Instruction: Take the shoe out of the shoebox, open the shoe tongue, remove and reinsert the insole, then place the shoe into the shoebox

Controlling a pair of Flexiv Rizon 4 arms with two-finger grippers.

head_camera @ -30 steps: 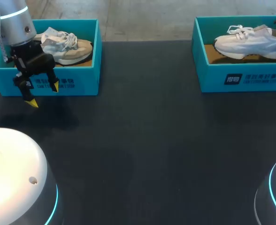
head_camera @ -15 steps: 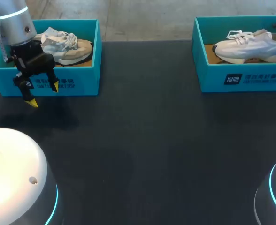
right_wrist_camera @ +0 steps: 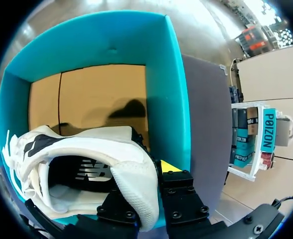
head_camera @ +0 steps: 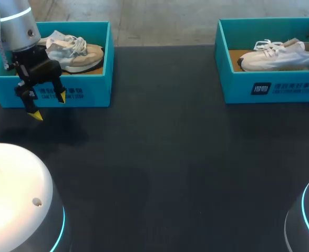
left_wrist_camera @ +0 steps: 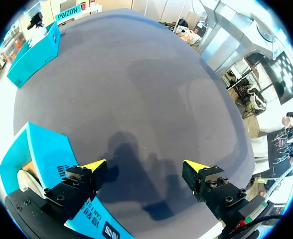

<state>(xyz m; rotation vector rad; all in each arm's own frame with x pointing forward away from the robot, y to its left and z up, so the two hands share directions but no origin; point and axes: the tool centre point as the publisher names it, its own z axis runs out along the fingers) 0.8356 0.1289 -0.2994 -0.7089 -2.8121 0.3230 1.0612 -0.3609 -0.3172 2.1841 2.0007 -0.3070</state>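
As you look down from the head view, your left gripper (head_camera: 49,106) hangs wide open before the left shoebox (head_camera: 94,79) at the bench's far-left corner, tan shoe (head_camera: 78,52) inside. At the far-right corner, the right shoebox (head_camera: 233,79) holds the white shoe (head_camera: 280,58), tilted. Left wrist: fingers spread, nothing between. Right wrist: your right gripper (right_wrist_camera: 146,174) pinches the white shoe's heel above the box floor.

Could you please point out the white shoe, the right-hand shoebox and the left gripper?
white shoe (head_camera: 280,59): head view, on its side panel.
right-hand shoebox (head_camera: 238,84): head view, on its front wall.
left gripper (head_camera: 49,105): head view, midway between its yellow fingertips.
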